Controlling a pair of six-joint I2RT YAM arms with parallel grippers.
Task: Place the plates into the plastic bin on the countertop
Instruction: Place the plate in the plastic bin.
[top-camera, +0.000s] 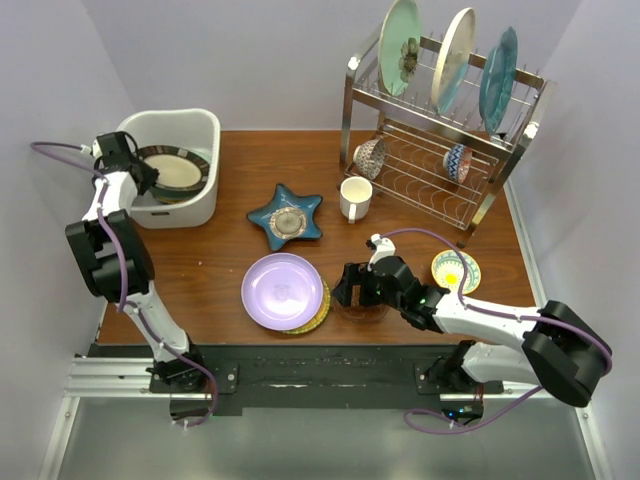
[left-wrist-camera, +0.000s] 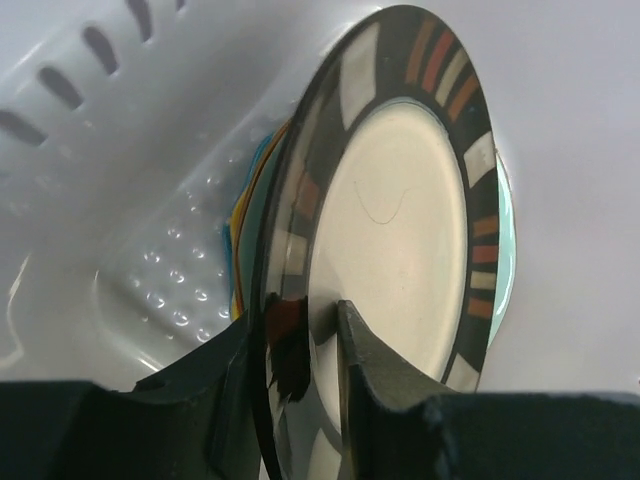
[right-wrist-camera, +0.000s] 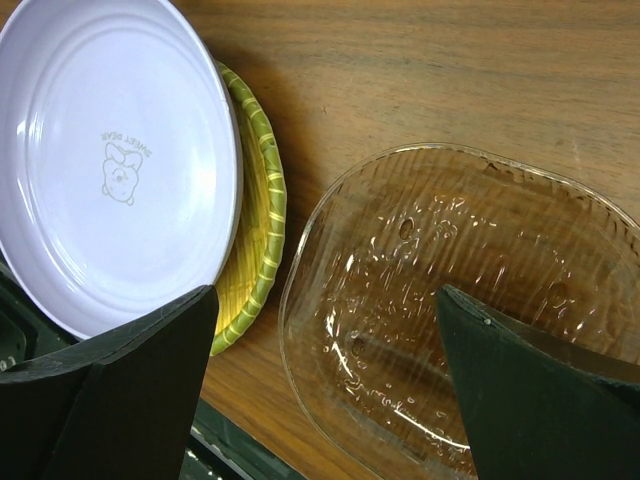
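Your left gripper (left-wrist-camera: 295, 335) is inside the plastic bin (top-camera: 207, 135) at the far left of the countertop (top-camera: 210, 270). Its jaws are clamped on the rim of the black-rimmed cream plate (left-wrist-camera: 400, 240), which is tilted on edge. Coloured edges of other plates (left-wrist-camera: 245, 210) show just behind it, against the bin's wall.

Your right gripper (right-wrist-camera: 325, 292) hovers at the near edge with its fingers spread wide and holding nothing. It is directly above a clear glass dish (right-wrist-camera: 470, 300). Just left of that dish lies the lavender plate (top-camera: 282, 290), resting on a yellow-green plate (right-wrist-camera: 262, 200) whose rim sticks out on the side facing the gripper.

The blue star-shaped dish (top-camera: 286, 216) sits mid-counter, with a cream mug (top-camera: 355, 197) just to its right. A small yellow-patterned bowl (top-camera: 456, 268) lies beside your right arm.

At the far right, the wire dish rack (top-camera: 420, 175) holds three plates upright on its top tier: pale green (top-camera: 400, 45), cream (top-camera: 453, 60) and blue (top-camera: 497, 78). Two small bowls (top-camera: 371, 157) sit on the tier below.
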